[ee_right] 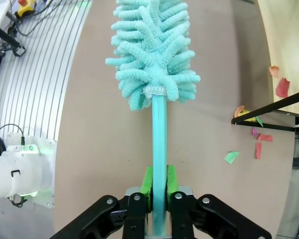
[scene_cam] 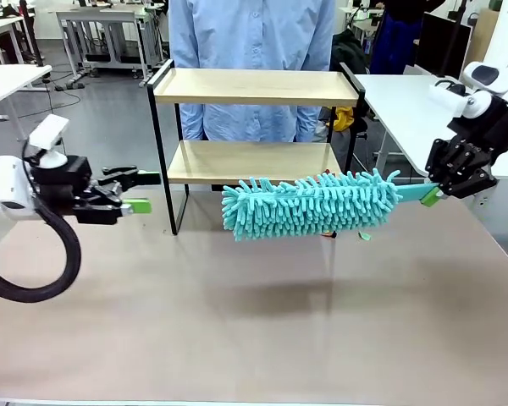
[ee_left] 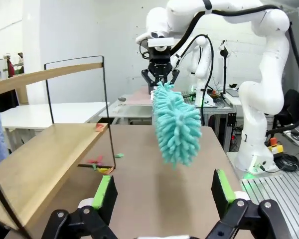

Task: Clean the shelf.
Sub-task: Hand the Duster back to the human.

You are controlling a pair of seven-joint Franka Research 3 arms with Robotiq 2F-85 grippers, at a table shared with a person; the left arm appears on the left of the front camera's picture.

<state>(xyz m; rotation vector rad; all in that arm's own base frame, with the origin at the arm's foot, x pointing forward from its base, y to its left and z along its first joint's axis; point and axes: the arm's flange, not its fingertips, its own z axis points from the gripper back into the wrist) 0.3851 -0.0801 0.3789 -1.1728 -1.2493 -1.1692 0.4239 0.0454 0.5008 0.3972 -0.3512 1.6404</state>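
The shelf [scene_cam: 254, 88] stands at the table's far middle, two light wooden boards in a black frame. A fluffy teal duster [scene_cam: 309, 205] hangs level in front of its lower board [scene_cam: 254, 161], above the table. My right gripper [scene_cam: 432, 196] is shut on the duster's teal handle [ee_right: 159, 134], at the right of the shelf. The duster's head [ee_right: 152, 45] points away from that wrist. My left gripper [scene_cam: 140, 190] is open with nothing between its fingers, just left of the shelf's lower board [ee_left: 40, 164]. From there the duster [ee_left: 177, 122] shows end-on.
Small coloured paper scraps [ee_right: 231, 157] lie on the brown table by the shelf's foot [ee_right: 269, 112], and some [ee_right: 281, 87] on its lower board. A person [scene_cam: 252, 34] in a blue shirt stands right behind the shelf. A white table [scene_cam: 398, 93] is at the back right.
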